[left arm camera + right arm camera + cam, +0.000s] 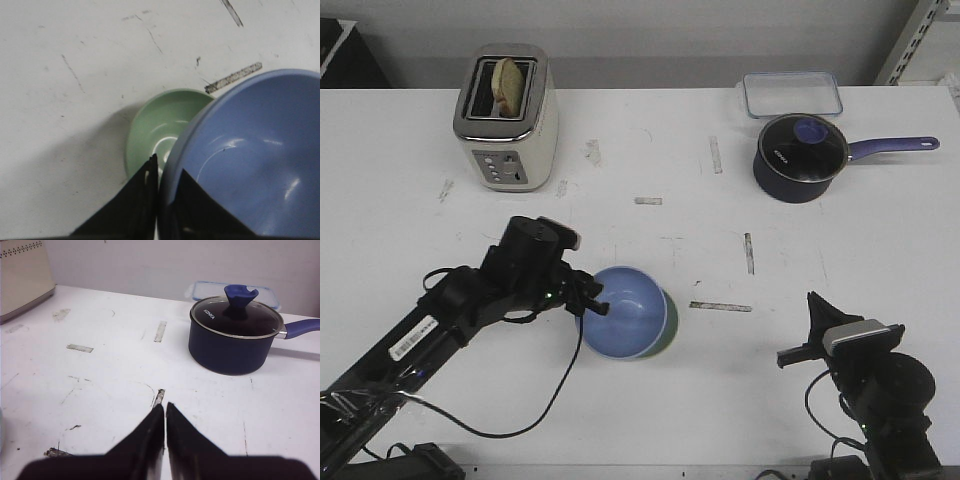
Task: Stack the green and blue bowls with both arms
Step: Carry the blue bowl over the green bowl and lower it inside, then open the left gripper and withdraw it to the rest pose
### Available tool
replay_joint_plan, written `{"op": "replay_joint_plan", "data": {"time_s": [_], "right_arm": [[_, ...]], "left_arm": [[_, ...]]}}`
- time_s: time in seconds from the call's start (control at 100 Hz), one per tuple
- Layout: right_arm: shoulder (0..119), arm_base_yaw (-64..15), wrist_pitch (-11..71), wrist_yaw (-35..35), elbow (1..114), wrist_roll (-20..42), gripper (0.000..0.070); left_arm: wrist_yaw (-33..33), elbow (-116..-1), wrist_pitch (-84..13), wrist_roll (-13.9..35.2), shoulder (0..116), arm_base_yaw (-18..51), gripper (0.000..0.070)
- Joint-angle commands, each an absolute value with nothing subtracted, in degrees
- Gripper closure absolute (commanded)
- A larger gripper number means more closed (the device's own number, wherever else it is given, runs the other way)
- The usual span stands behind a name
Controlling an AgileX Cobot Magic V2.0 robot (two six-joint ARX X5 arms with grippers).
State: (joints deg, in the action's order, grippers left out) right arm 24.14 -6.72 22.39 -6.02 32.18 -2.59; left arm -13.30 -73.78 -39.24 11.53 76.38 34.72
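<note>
While our left gripper (159,200) pinches the pale periwinkle smooth round bowl (250,155) by its thin rim, the mint green bowl (157,130) waits just beyond the jaws on the counter (75,75); both look light, rigid, slippery. Our right gripper (165,432) rests closed, empty.

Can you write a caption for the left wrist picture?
Left gripper pinches the pale blue round bowl's rim, holding it over the pale green round bowl.

Toaster (506,118) — saucepan (801,157) — lidded container (791,94)
</note>
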Motion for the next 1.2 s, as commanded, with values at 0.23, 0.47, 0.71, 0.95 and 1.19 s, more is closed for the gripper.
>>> {"op": "replay_joint_plan", "data": {"time_s": [0.23, 0.47, 0.71, 0.95, 1.19], "right_arm": [[24.5, -6.9, 22.2, -6.0, 32.1, -2.4, 0.0700], [24.5, -8.1, 22.4, -6.0, 32.1, -2.4, 0.0700], [24.5, -8.3, 22.4, -6.0, 32.1, -2.4, 0.0700], [24.5, -8.3, 22.4, -6.0, 32.1, -2.4, 0.0700], [24.5, -8.3, 22.4, -6.0, 32.1, -2.4, 0.0700]], "left_arm": [[-11.4, -74.7, -36.1, 9.9, 87.6, 38.4, 0.0700], [-11.4, -74.7, -34.5, 9.9, 90.2, 38.4, 0.0700], [-11.4, -74.7, -34.3, 9.9, 90.2, 38.4, 0.0494], [-11.4, -77.0, -34.7, 9.9, 90.2, 38.4, 0.0011], [-10.7, -87.9, -39.2, 5.5, 90.1, 38.3, 0.0008]]}}
